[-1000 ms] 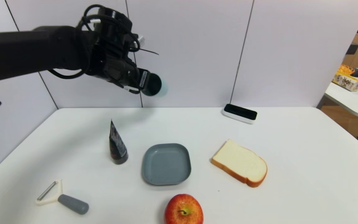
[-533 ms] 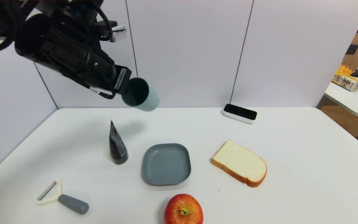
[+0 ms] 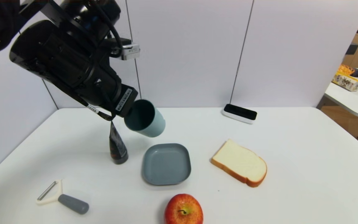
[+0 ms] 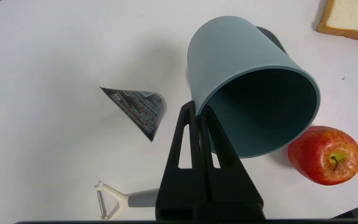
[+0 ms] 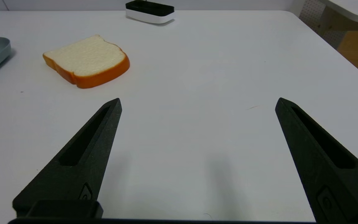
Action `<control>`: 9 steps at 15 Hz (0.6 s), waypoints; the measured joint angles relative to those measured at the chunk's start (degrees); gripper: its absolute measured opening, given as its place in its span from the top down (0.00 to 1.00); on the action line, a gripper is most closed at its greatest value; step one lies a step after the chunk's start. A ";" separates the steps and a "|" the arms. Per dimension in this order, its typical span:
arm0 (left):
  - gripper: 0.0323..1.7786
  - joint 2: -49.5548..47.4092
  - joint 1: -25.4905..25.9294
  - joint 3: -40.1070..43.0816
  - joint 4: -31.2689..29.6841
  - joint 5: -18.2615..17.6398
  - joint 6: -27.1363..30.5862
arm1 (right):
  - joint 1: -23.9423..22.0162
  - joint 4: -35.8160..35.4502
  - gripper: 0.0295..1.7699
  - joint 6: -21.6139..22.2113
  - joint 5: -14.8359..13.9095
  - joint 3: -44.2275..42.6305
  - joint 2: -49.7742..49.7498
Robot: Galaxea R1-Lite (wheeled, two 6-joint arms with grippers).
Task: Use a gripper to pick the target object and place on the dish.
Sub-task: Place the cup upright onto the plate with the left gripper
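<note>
My left gripper (image 3: 128,109) hangs in the air over the table's left half, shut on the rim of the pale teal target object (image 3: 149,119). The tumbler is tilted, its dark mouth facing the head camera, and floats just above the far left corner of the dish (image 3: 166,164). In the left wrist view the two fingertips (image 4: 187,109) pinch the tumbler's wall (image 4: 228,62), one inside and one outside; only a sliver of the dish (image 4: 272,35) shows behind it. My right gripper (image 5: 197,102) rests low over bare table, open and holding nothing, out of the head view.
A black conical tube (image 3: 117,146) stands just left of the dish, under the left arm. A peeler (image 3: 62,197) lies front left, an apple (image 3: 183,209) at the front edge, a bread slice (image 3: 241,162) to the right, and a black-and-white box (image 3: 240,113) at the back.
The left arm has swung toward the dish with the tumbler in its grip. The tumbler now hangs about as high as before but nearer the dish. Nothing on the table has moved.
</note>
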 joint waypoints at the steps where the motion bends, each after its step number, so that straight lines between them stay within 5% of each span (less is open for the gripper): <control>1: 0.98 0.67 -1.04 0.00 0.02 0.00 -0.06 | 0.00 0.02 0.03 -0.02 0.02 0.00 0.00; 9: 0.98 5.81 -6.06 0.06 6.92 -0.02 -0.13 | 0.00 0.00 0.03 0.00 0.02 0.00 0.00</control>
